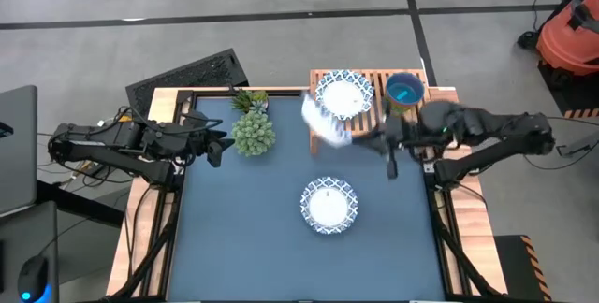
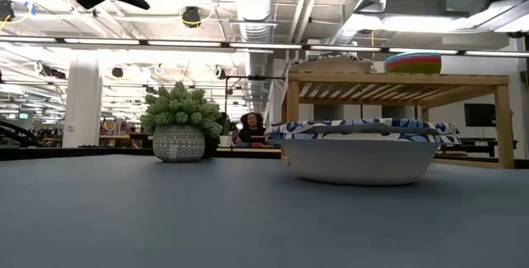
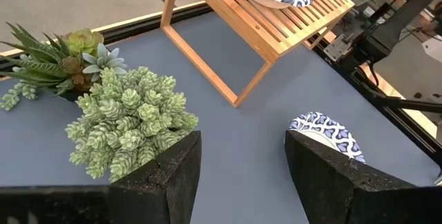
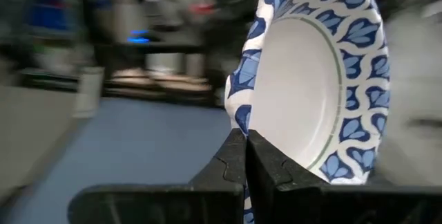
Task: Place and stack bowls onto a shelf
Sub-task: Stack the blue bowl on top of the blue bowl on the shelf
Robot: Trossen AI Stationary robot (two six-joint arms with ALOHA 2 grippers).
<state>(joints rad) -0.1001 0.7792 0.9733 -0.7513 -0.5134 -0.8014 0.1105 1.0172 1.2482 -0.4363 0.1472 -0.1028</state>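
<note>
A white bowl with a blue patterned rim (image 1: 323, 125) is held in the air by my right gripper (image 1: 360, 138), just in front of the shelf's left end. The light-wood shelf (image 1: 376, 107) stands at the table's far edge. It carries another patterned bowl (image 1: 344, 94) and a stack of small coloured bowls with a teal one on top (image 1: 404, 90). A third patterned bowl (image 1: 328, 204) sits base-down on the blue tabletop. My left gripper (image 1: 217, 145) is open at the table's left, beside the spiky plant. My right gripper is shut on the bowl's patterned rim (image 4: 242, 117), pinching the wall with one finger on the white inside and one on the outside. The bowl is lifted clear of the table and stands tilted on edge beyond the fingers (image 4: 231, 158).
A pale green spiky plant in a pot (image 1: 253, 133) and a small succulent pot (image 1: 248, 100) stand at the table's far left, near my left gripper. The blue tabletop (image 1: 243, 238) is bare on the near side. A person (image 2: 250, 127) sits far off in the room.
</note>
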